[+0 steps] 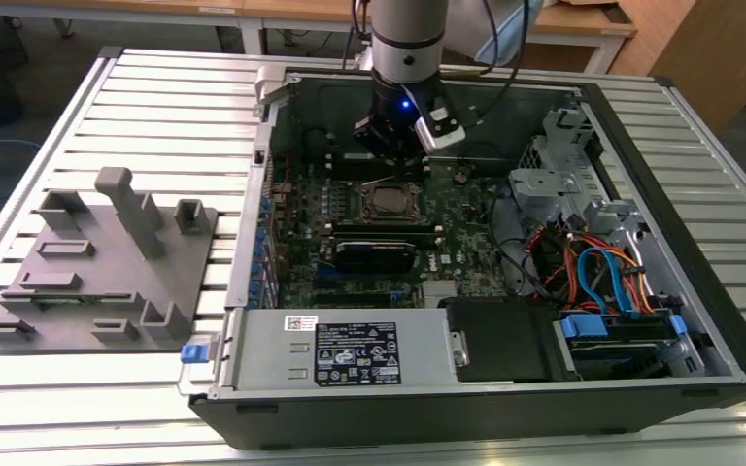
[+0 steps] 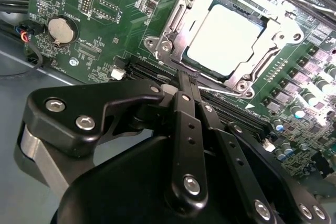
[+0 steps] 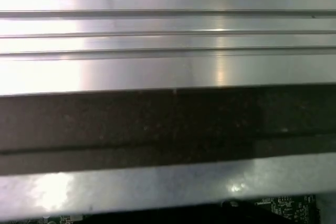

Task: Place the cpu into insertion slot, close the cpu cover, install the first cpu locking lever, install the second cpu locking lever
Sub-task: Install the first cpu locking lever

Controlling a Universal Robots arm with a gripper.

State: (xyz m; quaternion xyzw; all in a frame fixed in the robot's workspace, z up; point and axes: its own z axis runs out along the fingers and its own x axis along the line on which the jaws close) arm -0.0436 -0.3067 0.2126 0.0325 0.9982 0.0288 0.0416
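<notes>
In the exterior view, a grey fixture block (image 1: 94, 272) lies on the slatted table (image 1: 36, 146) at the exterior view's left, beside the open computer case (image 1: 477, 388) with its green circuit board (image 1: 464, 243). In the second wrist view the gripper (image 2: 187, 77) has its fingers pressed together, holding nothing, their tips just beside the insertion slot (image 2: 168, 45). The cpu (image 2: 228, 38) sits in the slot, with the cpu cover (image 2: 286, 24) lying closed around it.

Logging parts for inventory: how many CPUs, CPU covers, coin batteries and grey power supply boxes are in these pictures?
cpu: 1
cpu cover: 1
coin battery: 1
power supply box: 1
Total: 4
</notes>
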